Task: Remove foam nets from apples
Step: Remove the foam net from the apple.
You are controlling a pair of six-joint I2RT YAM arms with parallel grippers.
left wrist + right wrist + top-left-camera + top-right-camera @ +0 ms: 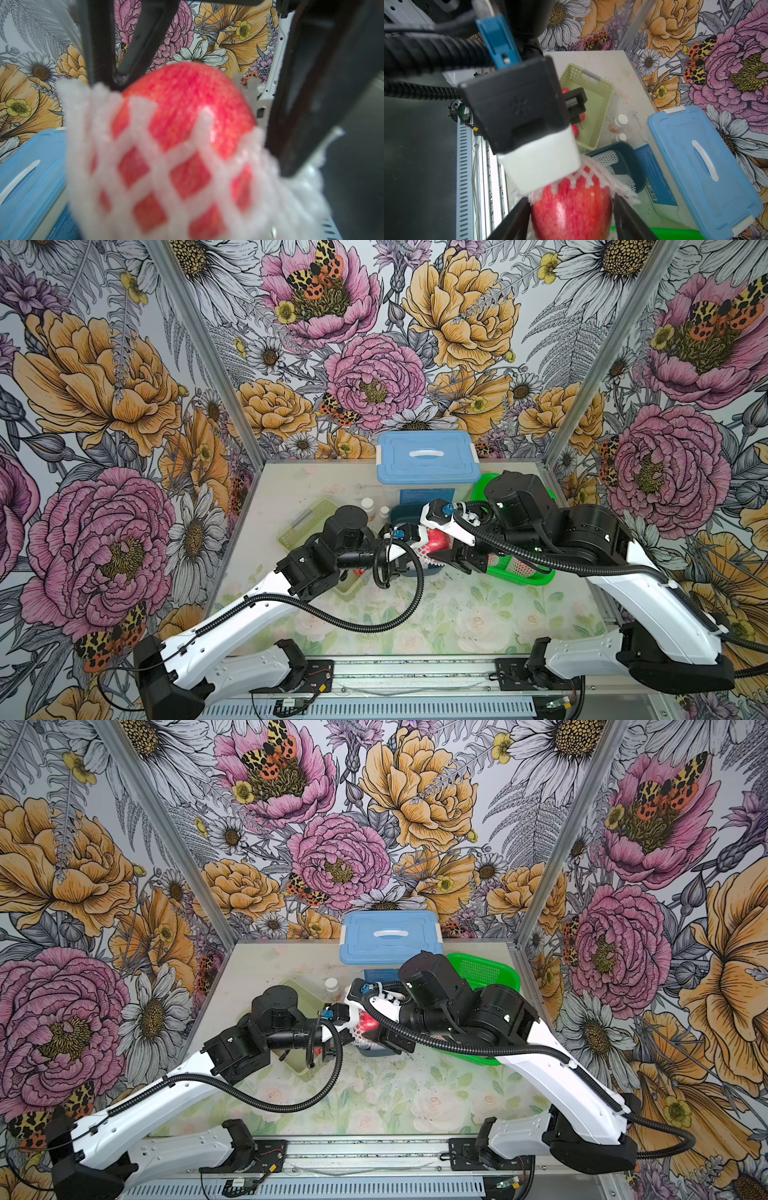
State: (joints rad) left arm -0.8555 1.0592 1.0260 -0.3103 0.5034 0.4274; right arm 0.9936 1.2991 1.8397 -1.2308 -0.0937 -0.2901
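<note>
- L gripper: jaws pinched tight on end of foam net.
- R gripper: open fingers around bare half of apple, one each side.
- Foam net covers apple's other half.
- Apple up over dark blue bin w/ loose nets inside.

The apple is seated between the right gripper's fingers. Beyond the fingertips the foam net is wrapped round its far end, pinched there by the left gripper, and a tub is placed farther beyond.
</note>
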